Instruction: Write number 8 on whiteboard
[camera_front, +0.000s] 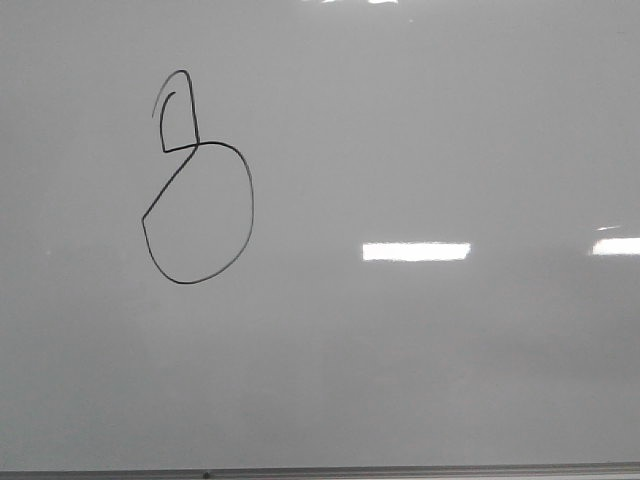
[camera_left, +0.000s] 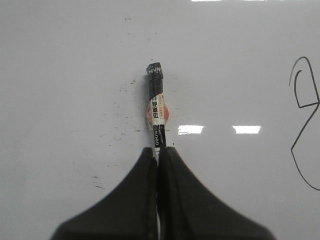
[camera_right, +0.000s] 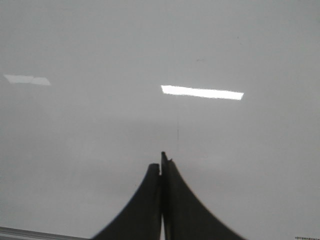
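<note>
The whiteboard (camera_front: 420, 360) fills every view, a glossy grey-white sheet with bright rectangular glare patches and a thin grey frame edge along its lower border in the front view. On it, in the upper left part of the front view, stands the number 8 (camera_front: 198, 205): a thin black line forming a large rounded lower loop with a small, narrow, angular upper loop perched on top, the whole figure lopsided, with a short stray arc beside the upper loop. The figure's long axis runs up and down the board. Neither arm shows in the front view, so the figure lies uncovered. In the left wrist view part of the same figure appears at the far edge of the picture, well apart from the left gripper (camera_left: 159, 150), so the drawing lies off to one side of that arm rather than ahead of it. That gripper is pinching a marker (camera_left: 156, 107), its jaws pressed onto the barrel's lower end, and the marker's long axis continues straight out along the gripper's line toward the board; whether its capped-looking dark end touches the surface I cannot tell. The right gripper (camera_right: 162, 162) has its jaws pressed together on nothing, over bare board with no line in sight. I judge the left arm the nearer one, and the figure essentially complete.
</note>
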